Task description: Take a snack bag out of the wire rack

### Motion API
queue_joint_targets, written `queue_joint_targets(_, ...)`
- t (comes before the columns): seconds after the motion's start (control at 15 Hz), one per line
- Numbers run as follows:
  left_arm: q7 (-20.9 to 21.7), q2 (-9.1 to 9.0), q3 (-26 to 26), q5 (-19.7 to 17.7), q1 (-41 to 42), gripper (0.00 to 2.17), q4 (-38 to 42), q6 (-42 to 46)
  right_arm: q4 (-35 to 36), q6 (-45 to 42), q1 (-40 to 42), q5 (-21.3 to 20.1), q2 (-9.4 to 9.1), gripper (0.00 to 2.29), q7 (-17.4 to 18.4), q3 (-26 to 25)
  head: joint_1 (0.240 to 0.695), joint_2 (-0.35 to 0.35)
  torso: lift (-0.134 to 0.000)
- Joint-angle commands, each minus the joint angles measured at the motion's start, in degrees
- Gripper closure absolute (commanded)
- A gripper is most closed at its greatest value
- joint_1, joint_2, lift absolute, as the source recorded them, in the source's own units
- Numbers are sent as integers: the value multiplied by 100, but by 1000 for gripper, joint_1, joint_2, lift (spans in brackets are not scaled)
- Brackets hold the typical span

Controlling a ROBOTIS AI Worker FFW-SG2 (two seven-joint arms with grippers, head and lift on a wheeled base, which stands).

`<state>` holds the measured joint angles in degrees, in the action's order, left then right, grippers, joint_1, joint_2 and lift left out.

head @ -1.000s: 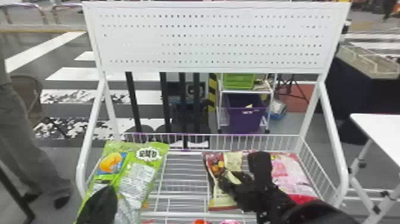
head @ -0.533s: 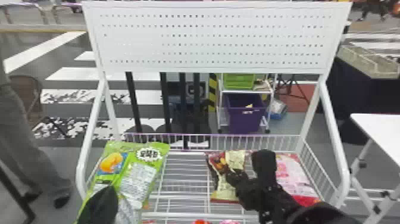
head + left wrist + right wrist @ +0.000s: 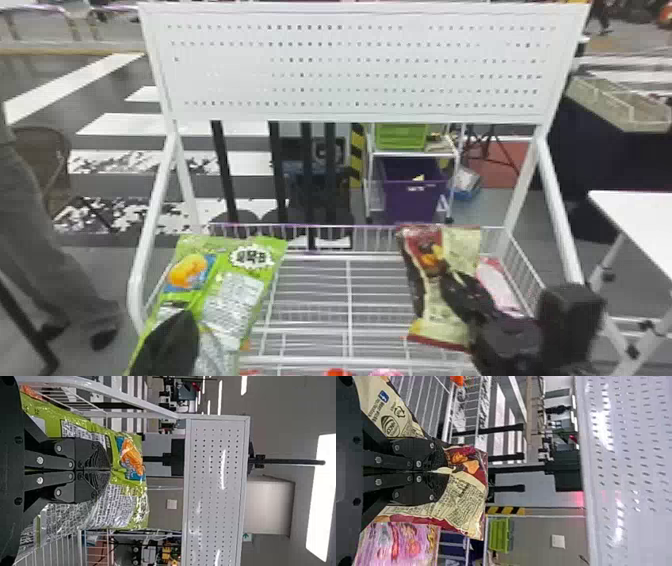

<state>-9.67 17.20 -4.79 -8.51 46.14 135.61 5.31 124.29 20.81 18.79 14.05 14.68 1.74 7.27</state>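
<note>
My right gripper [image 3: 457,290] is at the rack's right side in the head view, against the red-and-cream snack bag [image 3: 434,295], whose top overlaps the back rail. In the right wrist view the gripper [image 3: 445,471] pinches that bag [image 3: 464,502], a fold between its fingertips. A pink bag [image 3: 497,285] lies beside it in the wire rack [image 3: 348,295]. At the left, my left gripper [image 3: 167,345] is over the green snack bag [image 3: 235,295]. Seen from the left wrist, the gripper [image 3: 110,470] is closed and empty over the green bag [image 3: 132,489], which spreads past both fingers.
Behind the rack's basket rises a white perforated panel [image 3: 350,65], carried by slanted side posts. Small red and pink items [image 3: 340,372] show at the front edge. A white table [image 3: 645,225] stands to the right, and a cart with a purple bin [image 3: 410,195] is behind.
The red-and-cream bag has risen and shifted right with my right gripper, uncovering more wire floor in the middle. My left gripper and the green bag have hardly moved.
</note>
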Motion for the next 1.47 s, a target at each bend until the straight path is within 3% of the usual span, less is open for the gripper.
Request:
queue_joint_targets(0.0,0,-6,-40,16,-35,1878,1,0,526,-784,960,-201,-44,2219,28,-420,499,0,0)
queue_joint_targets(0.13,0,3,-84,34,-35,1878,36,0,886,-1066,1663,-236,-124,2219,45,-736,499,0,0)
queue_joint_targets(0.27,0,3,-84,43,-26,1878,45,0,1150,-1558,2322,-429,-378,2219,37,-991,499,0,0)
queue_joint_targets(0.6,0,20,-75,43,0,1878,62,0,1572,-2402,3447,-798,-581,2219,19,-1193,499,0,0)
queue_joint_targets(1.4,0,20,-84,96,88,1878,141,0,1589,-2595,3641,-842,-589,2219,-7,-1140,499,0,0)
